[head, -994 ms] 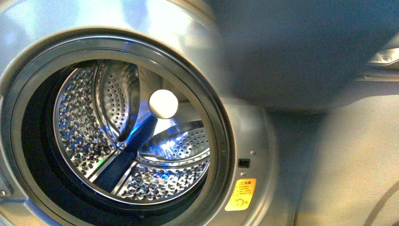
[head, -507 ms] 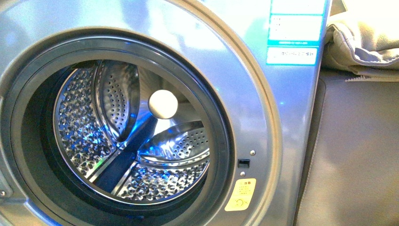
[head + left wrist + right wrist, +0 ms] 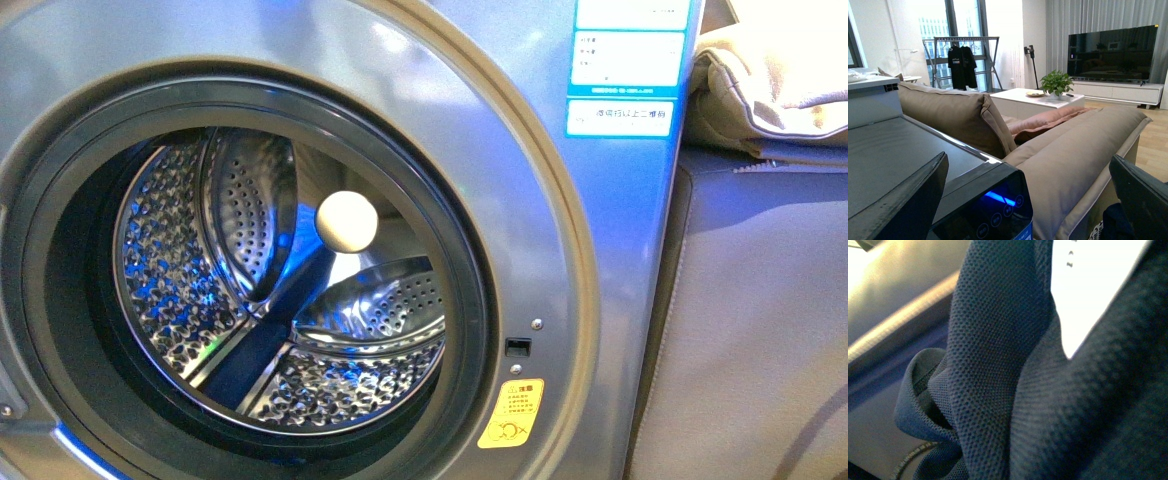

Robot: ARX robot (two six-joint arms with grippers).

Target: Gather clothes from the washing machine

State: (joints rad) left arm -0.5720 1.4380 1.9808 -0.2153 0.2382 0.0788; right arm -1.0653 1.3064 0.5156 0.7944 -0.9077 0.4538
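Judging the emptying as mostly done: looking into the perforated steel drum (image 3: 180,270) of the grey metallic front-loading washing machine (image 3: 600,260) and finding no fabric on its dimpled wall or paddles, only a pale round disc (image 3: 347,221) near the back. Seeing the soft grey-blue woven garment (image 3: 998,365) out of the drum instead, filling the right wrist view in hanging folds close against the lens, with a grey surface behind it. Not managing to tell whether the right hand is pinching that fabric, with no finger showing past it. Finding the left hand (image 3: 1028,165) spread wide and empty above the machine's black control panel (image 3: 993,210), near the beige sofa cushion (image 3: 1083,145). Leaving, by this reading, only the carrying-off and setting-down somewhere outside these views
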